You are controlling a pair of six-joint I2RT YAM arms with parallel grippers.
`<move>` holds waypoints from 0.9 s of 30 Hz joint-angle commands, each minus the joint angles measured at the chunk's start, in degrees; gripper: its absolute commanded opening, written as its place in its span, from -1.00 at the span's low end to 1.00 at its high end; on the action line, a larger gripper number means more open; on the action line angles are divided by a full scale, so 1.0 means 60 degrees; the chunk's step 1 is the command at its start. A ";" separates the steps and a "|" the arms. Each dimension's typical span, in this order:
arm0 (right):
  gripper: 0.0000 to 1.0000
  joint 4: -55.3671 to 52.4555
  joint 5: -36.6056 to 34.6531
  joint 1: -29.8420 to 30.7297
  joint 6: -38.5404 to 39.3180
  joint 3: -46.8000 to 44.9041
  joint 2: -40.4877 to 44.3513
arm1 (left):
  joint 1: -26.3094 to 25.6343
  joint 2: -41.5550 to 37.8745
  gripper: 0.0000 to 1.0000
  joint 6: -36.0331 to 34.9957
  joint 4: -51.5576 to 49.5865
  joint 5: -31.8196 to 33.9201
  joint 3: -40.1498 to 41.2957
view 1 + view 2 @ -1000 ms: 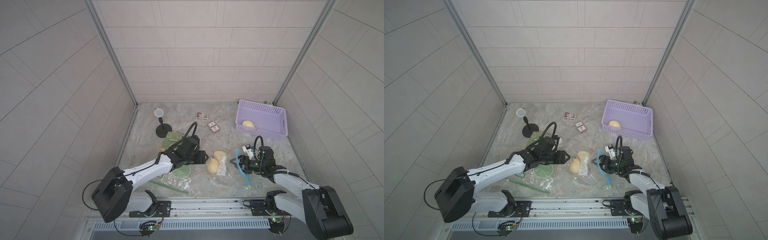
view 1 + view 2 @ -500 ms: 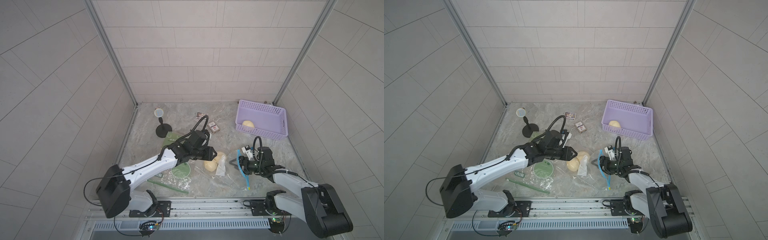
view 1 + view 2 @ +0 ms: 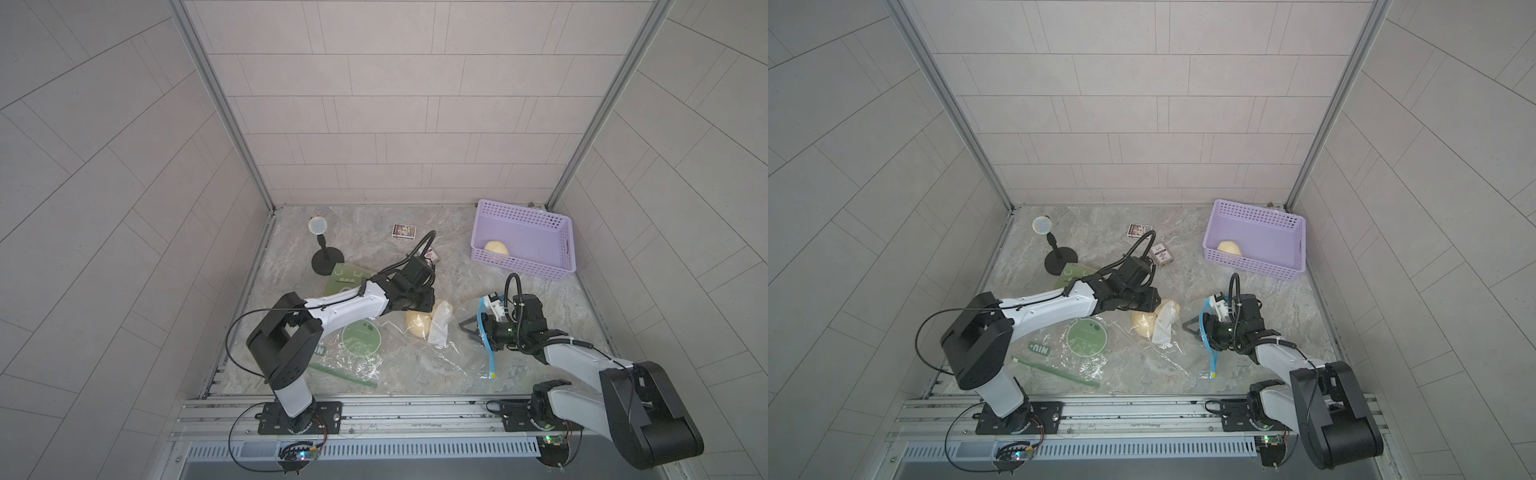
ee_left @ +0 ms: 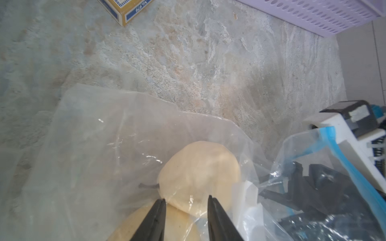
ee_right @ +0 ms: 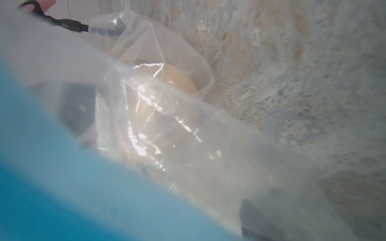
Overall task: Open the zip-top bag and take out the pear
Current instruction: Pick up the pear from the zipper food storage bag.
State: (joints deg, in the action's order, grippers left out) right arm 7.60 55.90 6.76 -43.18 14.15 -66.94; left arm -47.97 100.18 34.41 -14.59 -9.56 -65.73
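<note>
Left arm point(image 3: 345, 307) and right arm point(image 3: 577, 357) — white shells, black joints — trail looping black cables point(image 3: 416, 247); the left claw point(image 4: 186, 198) has slim black fingers point(image 4: 152, 219).

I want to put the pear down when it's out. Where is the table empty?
Bare table lies at the back between the card box and the purple basket, and between the black stand and that box. The middle is crowded: zip-top bag, pear, green-printed bag.

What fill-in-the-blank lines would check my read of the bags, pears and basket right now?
The bag that holds pears has a ___ zip strip. Inside that bag lie ___ pears. The purple basket holds ___ pear.
Missing words: blue; two; one.
</note>
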 commanded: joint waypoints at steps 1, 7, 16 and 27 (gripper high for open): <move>0.61 0.0670 -0.0235 0.0073 -0.0158 0.0043 -0.0197 | 0.0011 0.0734 -0.23 -0.0437 0.0014 0.0386 -0.0228; 0.63 0.1191 -0.0563 0.0074 -0.0355 0.0206 -0.0620 | 0.0011 0.1624 -0.23 -0.0575 0.0196 0.0210 -0.0268; 0.70 0.2785 -0.0747 0.0158 -0.0998 0.0298 -0.1829 | -0.0250 0.2118 -0.25 -0.0613 0.0439 -0.0562 -0.0311; 0.71 0.3414 -0.1178 0.0799 -0.1297 0.1001 -0.3144 | -0.0799 0.2625 -0.48 -0.0764 0.0533 -0.1565 -0.0604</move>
State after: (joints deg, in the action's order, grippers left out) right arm 27.59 51.42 10.44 -49.98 19.59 -83.72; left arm -51.20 113.51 30.85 -9.39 -15.07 -69.73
